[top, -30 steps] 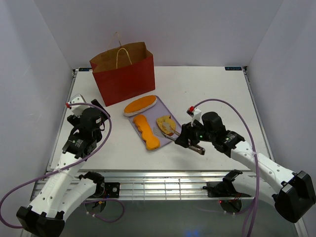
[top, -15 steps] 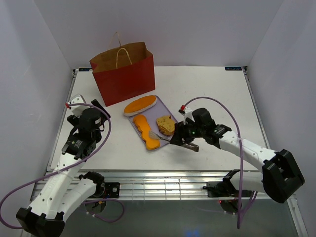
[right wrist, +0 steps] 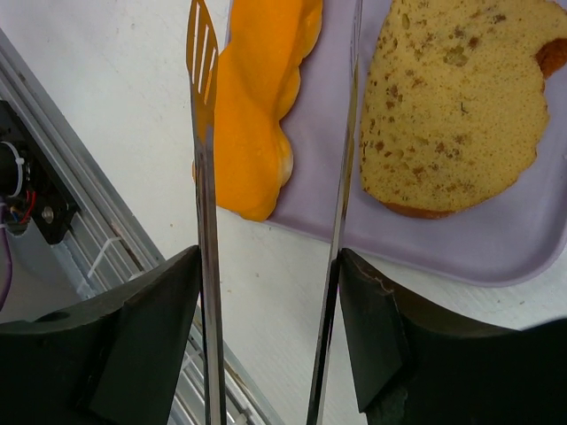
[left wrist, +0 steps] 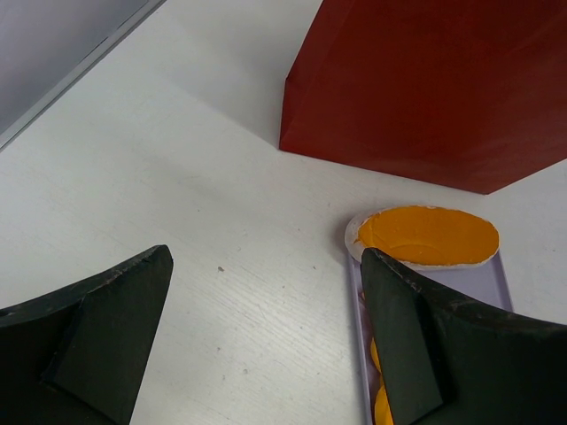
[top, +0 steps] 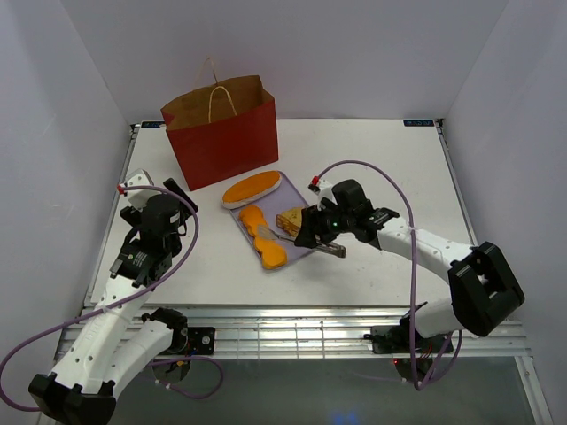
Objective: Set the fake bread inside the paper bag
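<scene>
Right gripper (right wrist: 270, 350) is clamped on the tongs (right wrist: 205, 221), tong blades apart. The lumpy loaf (right wrist: 261, 97) sits between the blades on the tray (right wrist: 478, 239), with the left blade over its edge; can't tell if they touch. The slice (right wrist: 452, 106) is just outside the right blade. The oval loaf (top: 252, 189) is at the tray's far end, near the upright bag (top: 221, 133). Left gripper (left wrist: 266, 336) has its fingers spread and holds nothing, well apart from the bread.
</scene>
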You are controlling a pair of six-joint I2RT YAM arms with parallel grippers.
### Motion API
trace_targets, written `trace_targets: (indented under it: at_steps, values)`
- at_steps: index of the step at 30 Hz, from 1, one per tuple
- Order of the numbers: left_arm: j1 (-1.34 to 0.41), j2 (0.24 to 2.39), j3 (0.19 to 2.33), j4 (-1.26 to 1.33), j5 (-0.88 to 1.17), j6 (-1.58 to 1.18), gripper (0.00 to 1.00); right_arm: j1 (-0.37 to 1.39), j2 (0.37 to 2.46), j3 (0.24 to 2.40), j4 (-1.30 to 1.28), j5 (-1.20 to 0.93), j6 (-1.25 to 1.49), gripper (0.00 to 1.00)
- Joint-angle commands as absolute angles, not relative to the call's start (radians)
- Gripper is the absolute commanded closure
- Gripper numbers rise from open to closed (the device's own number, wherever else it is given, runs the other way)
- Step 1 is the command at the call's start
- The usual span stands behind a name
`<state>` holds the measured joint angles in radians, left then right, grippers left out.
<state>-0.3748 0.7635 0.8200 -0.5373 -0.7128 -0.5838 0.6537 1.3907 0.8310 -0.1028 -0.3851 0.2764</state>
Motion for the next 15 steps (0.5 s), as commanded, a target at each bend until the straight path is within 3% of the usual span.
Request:
trace_targets:
  at_steps: [1,15]
  values:
    - [-0.368,0.752,0.836,-0.514,-0.699,-0.577,0.02,0.650,1.434,0.911,-0.080,-0.411,0.242,0.32]
    - [-0.368,0.746,0.834,-0.514,-0.690,-0.578,0.02,0.676,1.554,1.035,-0.124,-0.396,0.203,0.32]
